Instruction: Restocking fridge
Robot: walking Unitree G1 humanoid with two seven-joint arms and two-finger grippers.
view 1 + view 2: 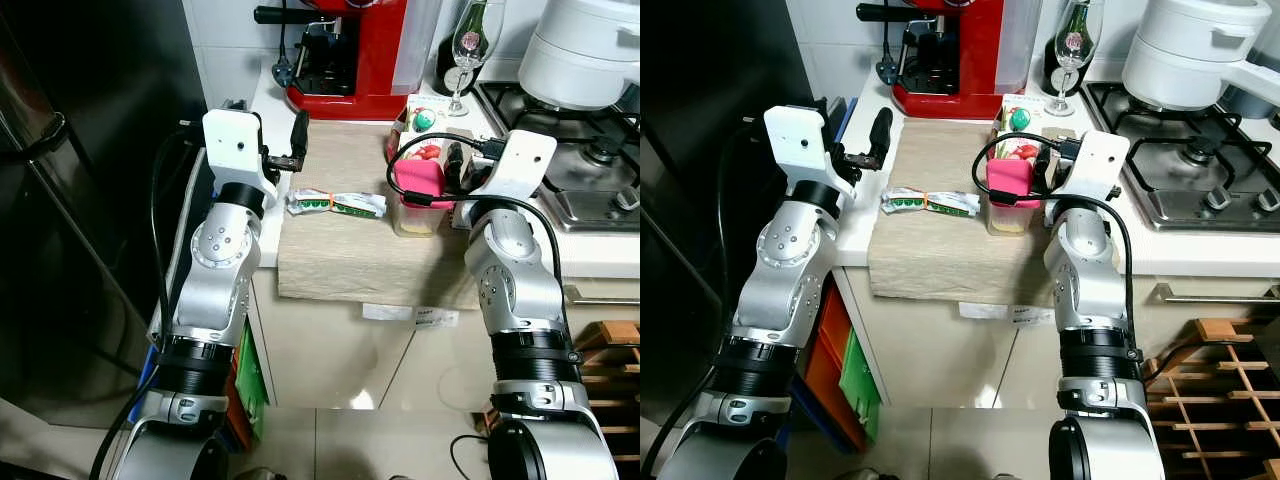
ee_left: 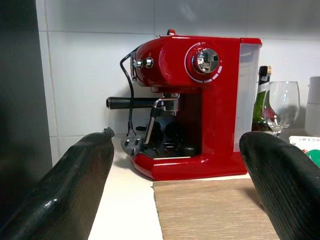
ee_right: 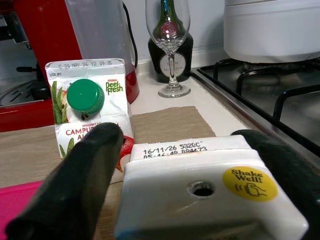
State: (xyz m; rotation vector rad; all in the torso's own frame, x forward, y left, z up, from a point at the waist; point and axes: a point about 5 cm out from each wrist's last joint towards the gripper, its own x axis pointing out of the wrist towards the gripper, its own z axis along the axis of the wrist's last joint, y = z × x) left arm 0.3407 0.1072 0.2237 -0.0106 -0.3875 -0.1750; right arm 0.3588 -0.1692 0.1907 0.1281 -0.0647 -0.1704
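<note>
A white carton (image 3: 210,195) with a yellow "Shake Well" sticker sits between the two black fingers (image 3: 75,185) of the right end effector (image 3: 195,190), which closes on its sides above the beige mat (image 1: 350,250) on the counter (image 1: 865,130). Just behind it stands a juice carton (image 3: 92,115) with a green cap, and beside that a container with a pink lid (image 1: 420,185). A flat wrapped packet (image 1: 335,203) with green print lies on the mat, between the two arms. The left end effector (image 2: 185,175) hovers by the mat's far left corner, its fingers spread wide and holding nothing, pointing toward the red espresso machine (image 2: 195,100) at the back of the counter. A wine glass (image 1: 470,50) and a dark bottle (image 3: 167,45) stand beside the machine. To the right is a gas hob (image 1: 1180,170) carrying a white pot (image 1: 1190,50). A black fridge (image 1: 80,200) stands to the robot's left.
</note>
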